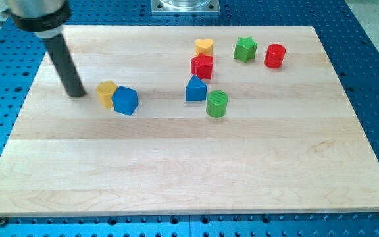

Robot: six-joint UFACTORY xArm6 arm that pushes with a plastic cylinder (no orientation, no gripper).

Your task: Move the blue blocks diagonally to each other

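My tip — rod's top cropped.

Board: pale wood, smooth, satin grain. Blue cube: matt, plastic-looking. Rod: matt black. Surrounding perforated table: blue metal.

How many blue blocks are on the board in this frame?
2: a blue cube left of centre, touching an orange block; a blue triangular block near centre. None appear hidden.
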